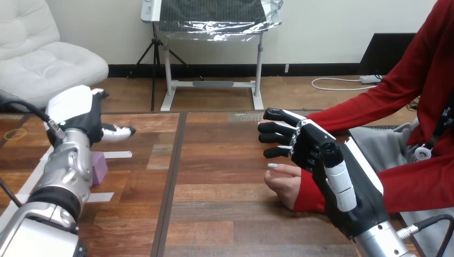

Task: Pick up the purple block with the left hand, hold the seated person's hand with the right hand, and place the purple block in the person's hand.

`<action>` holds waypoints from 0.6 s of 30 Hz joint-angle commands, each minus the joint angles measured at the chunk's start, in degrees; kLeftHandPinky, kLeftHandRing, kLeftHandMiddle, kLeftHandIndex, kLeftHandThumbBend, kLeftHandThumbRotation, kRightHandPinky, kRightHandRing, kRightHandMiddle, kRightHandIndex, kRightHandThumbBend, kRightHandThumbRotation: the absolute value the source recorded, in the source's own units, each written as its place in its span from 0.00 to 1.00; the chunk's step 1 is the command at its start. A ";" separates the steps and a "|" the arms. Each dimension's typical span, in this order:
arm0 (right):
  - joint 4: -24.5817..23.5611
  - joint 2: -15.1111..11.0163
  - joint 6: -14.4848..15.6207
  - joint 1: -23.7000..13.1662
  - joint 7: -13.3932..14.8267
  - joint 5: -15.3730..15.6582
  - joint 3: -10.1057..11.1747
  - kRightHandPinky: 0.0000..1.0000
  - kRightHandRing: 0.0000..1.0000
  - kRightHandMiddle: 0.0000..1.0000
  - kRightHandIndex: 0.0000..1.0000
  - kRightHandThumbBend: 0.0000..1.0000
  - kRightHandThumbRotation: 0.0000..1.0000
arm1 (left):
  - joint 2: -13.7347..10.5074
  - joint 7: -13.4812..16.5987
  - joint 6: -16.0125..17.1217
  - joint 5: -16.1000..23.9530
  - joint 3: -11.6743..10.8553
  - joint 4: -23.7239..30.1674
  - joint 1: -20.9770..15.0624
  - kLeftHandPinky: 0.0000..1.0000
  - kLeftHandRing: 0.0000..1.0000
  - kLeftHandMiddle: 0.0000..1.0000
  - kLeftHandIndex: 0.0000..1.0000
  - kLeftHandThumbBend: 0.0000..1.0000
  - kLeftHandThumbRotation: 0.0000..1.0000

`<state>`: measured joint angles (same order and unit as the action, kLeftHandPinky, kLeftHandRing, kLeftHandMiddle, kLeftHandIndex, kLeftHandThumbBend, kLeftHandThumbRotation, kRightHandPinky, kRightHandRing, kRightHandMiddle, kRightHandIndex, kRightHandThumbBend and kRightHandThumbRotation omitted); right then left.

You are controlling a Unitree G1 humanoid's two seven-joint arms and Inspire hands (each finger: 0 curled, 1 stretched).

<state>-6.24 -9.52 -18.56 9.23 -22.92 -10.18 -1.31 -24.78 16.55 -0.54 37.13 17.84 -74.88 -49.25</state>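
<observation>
Step in hand: pick-up. Left hand (80,115), mid-left, fingers loosely extended, holds nothing. Purple block (99,167) lies just below it. Right hand (321,152), fingers straight, sits over the person's hand (284,184) without gripping it. Next: lower the left hand and grasp the block.

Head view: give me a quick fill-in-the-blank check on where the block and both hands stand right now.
1. The purple block rests on the ____, partly hidden behind the left arm.
2. The right hand, fingers straight, is over the person's hand, whose sleeve is ____.
3. The left hand, near the block, holds ____.

Missing words: table; red; nothing.
</observation>
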 commanded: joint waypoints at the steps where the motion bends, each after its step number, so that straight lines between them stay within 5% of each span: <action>1: -3.15 -0.96 -0.28 -2.53 -0.26 -0.70 0.62 0.69 0.77 0.78 0.81 0.91 1.00 | -0.32 0.53 -1.30 0.56 1.33 -0.59 -3.84 0.86 0.90 0.92 0.88 0.74 0.34; 18: -4.49 -0.92 -0.10 -1.97 -0.13 -0.68 0.76 0.67 0.77 0.78 0.80 0.92 1.00 | -0.59 -0.94 -3.56 -0.40 2.10 -1.18 -3.19 0.87 0.91 0.92 0.89 0.73 0.36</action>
<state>-7.40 -9.59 -18.51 9.25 -23.19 -10.20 -1.30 -24.72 15.81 -3.86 36.81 19.42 -76.44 -49.24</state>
